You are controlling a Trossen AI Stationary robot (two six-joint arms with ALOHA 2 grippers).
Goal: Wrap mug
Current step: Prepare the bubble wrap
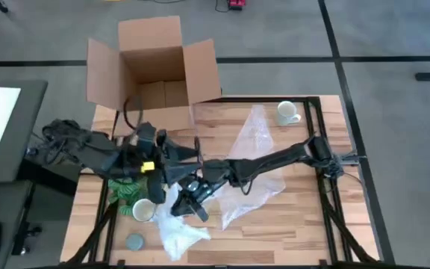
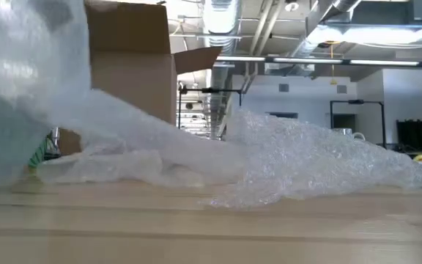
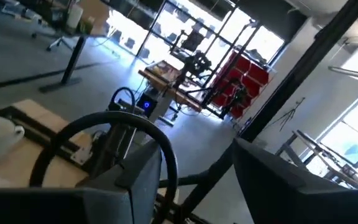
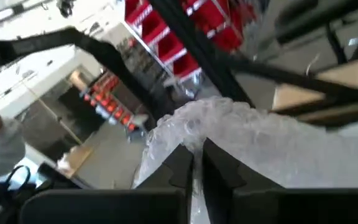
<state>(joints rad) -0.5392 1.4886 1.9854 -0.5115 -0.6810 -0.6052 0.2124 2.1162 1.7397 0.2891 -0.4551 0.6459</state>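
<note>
In the high view the mug [image 1: 142, 211] is seen at about 8 o'clock on the table [image 1: 304, 224], with the right gripper [image 1: 188, 205] just beside it at 3 o'clock and the left gripper [image 1: 181, 161] at 1 o'clock, its state impossible to tell. In the low view bubble wrap [image 2: 299, 158] and the cardboard box [image 2: 130, 70] at 11 o'clock are shown. In the right wrist view the right gripper's fingers [image 4: 180, 168] are pinched together on the bubble wrap.
</note>
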